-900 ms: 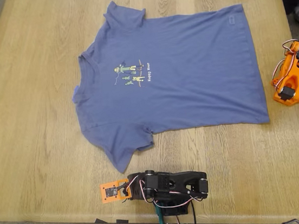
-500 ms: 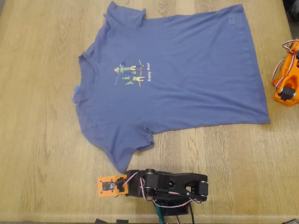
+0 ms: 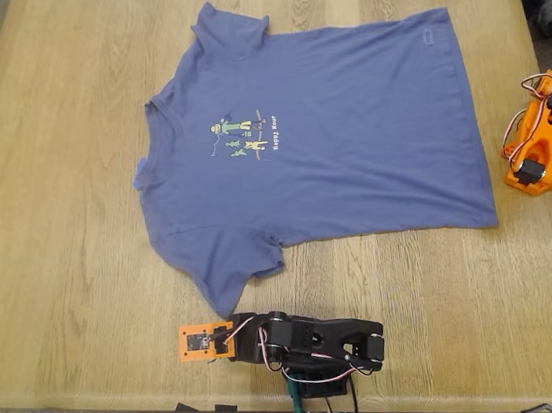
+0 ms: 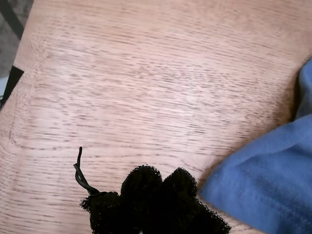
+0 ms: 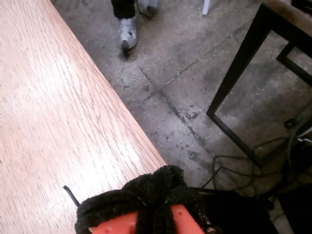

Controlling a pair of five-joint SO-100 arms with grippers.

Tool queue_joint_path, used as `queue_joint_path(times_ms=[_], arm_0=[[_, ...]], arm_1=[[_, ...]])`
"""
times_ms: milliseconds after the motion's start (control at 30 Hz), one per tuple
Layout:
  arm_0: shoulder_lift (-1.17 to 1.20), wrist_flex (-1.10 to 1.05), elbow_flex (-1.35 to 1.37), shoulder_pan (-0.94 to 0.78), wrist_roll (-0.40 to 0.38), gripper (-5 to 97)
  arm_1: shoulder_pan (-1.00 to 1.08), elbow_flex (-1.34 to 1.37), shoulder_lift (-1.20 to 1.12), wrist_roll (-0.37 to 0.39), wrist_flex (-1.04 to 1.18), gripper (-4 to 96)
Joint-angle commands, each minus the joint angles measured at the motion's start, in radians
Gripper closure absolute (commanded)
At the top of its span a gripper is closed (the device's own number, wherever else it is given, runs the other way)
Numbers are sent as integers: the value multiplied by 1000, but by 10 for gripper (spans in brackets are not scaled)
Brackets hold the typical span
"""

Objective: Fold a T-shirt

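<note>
The T-shirt (image 3: 320,156) lies spread flat, print side up, across the upper centre of the exterior view, collar toward that view's left and hem toward its right. One sleeve points to the upper edge of the frame, the other to the lower left. It rests on the wooden bench (image 3: 75,292), which fills most of the frame.

My first end effector (image 3: 204,342) sits low in the exterior view, just below the lower sleeve tip and apart from it. In the first wrist view its black padded tips (image 4: 156,197) appear pressed together with nothing between them, the blue fabric just beside.

My second end effector (image 5: 146,204) is at the bench edge; whether it is open, I cannot tell. The second wrist view shows floor (image 5: 195,97), a black metal frame (image 5: 243,63) and a person's shoe (image 5: 127,31)
</note>
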Motion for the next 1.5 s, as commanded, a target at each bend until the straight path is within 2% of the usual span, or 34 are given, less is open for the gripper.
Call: queue_joint_path(times_ms=[0,333,500,600,767,967,1033,1100,1200,1367,1467], arm_0=[[114,-26,-60,0,20,916],[72,262,-356,71,9,794],[-155,342,-655,124,2,752],[-313,419,-857,163,-5,693],[-499,537,-1117,239,-14,645],[-707,670,-1430,313,-32,632],[-762,687,-1511,313,-61,593],[-804,673,-1560,313,-129,520],[-830,591,-1566,307,-141,455],[-870,508,-1569,416,-176,362],[-936,483,-1617,497,-176,353]], arm_1=[[52,18,8,5,-12,911],[-117,-268,2,17,160,882],[-123,-465,-43,21,215,875],[-153,-589,-77,32,276,859],[-261,-822,-110,34,563,796],[-419,-1086,-178,32,719,643],[-457,-1167,-204,40,742,640],[-518,-1253,-245,35,747,632],[-595,-1382,-333,17,752,616],[-719,-1508,-437,-2,753,613],[-805,-1537,-471,-20,755,618]])
